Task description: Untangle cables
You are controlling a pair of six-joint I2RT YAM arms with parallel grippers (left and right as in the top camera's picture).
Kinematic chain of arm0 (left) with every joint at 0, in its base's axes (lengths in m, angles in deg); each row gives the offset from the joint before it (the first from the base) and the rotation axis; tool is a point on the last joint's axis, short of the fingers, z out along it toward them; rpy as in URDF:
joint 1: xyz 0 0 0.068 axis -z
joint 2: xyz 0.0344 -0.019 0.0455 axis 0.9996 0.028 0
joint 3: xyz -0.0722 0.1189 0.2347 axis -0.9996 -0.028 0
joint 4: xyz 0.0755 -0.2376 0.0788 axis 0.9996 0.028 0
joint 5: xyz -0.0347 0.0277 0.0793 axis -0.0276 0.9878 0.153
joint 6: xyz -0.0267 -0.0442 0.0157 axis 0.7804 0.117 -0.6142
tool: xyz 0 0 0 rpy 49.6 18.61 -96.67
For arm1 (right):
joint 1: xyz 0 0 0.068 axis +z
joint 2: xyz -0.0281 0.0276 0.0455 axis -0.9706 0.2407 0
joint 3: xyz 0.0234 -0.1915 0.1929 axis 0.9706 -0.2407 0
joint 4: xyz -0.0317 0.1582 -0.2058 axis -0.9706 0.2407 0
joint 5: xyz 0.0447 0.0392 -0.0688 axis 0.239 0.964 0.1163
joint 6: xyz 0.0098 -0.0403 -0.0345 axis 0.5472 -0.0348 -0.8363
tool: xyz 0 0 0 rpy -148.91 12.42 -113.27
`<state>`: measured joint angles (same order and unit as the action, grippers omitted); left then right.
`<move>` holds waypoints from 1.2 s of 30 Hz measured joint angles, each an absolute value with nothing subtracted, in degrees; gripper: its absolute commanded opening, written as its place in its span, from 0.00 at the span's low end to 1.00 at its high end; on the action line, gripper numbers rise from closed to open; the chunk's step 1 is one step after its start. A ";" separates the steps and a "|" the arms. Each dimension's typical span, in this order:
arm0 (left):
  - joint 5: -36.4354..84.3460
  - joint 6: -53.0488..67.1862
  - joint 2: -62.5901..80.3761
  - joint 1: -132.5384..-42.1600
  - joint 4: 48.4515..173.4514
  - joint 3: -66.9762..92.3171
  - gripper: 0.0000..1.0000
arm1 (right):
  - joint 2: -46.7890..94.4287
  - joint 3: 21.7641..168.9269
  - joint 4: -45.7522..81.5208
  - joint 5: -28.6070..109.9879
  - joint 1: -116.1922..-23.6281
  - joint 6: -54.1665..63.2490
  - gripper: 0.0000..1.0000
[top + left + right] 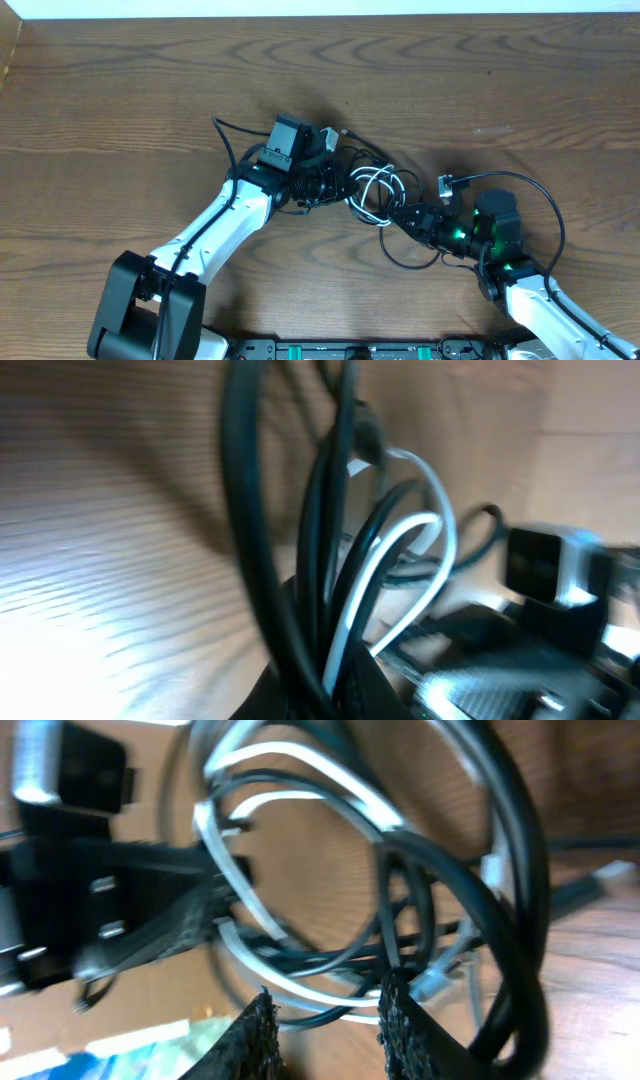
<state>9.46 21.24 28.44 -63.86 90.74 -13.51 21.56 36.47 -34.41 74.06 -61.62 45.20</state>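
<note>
The cables (375,190), thin black and white cords, lie in a tangled bunch at the table's middle between my two grippers. My left gripper (335,185) is shut on the bunch's left side. In the left wrist view a white cable (400,540) and black cables (250,510) run down into its closed jaws (335,680). My right gripper (400,218) is at the tangle's lower right, open. In the right wrist view its fingers (255,1040) stand apart, with white loops (300,780) and black loops (500,870) crossing just beyond the tips (325,1010).
A small plug end (446,184) sticks out at the top left of the tangle, near my left gripper. A black loop (545,215) arcs around the right arm's wrist. Bare wooden table (150,90) surrounds the arms.
</note>
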 measured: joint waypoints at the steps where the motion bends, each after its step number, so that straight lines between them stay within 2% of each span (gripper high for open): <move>1: 7.50 21.51 28.44 -63.86 89.65 -13.51 0.08 | 21.56 36.47 -34.39 73.25 -61.62 44.63 0.34; 13: -17.84 23.30 29.08 -63.84 77.94 -14.17 0.08 | 20.97 36.76 -30.78 62.71 -61.70 42.20 0.35; 20: -24.46 23.14 30.17 -64.56 73.57 -14.41 0.08 | 19.70 38.16 -26.34 66.34 -66.77 40.50 0.36; 24: -26.60 23.32 30.26 -68.21 73.52 -14.50 0.08 | 19.33 38.97 -24.24 70.78 -70.51 37.55 0.37; 30: -31.71 23.28 30.19 -74.11 73.15 -14.59 0.08 | 20.53 37.76 -22.93 67.83 -77.72 35.45 0.49; 36: -32.92 21.29 30.04 -74.81 73.00 -14.59 0.08 | 20.81 37.24 -30.65 72.68 -79.17 34.99 0.61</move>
<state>-32.92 21.29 30.04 -74.81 73.00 -14.59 20.81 37.24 -30.65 72.68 -79.17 34.99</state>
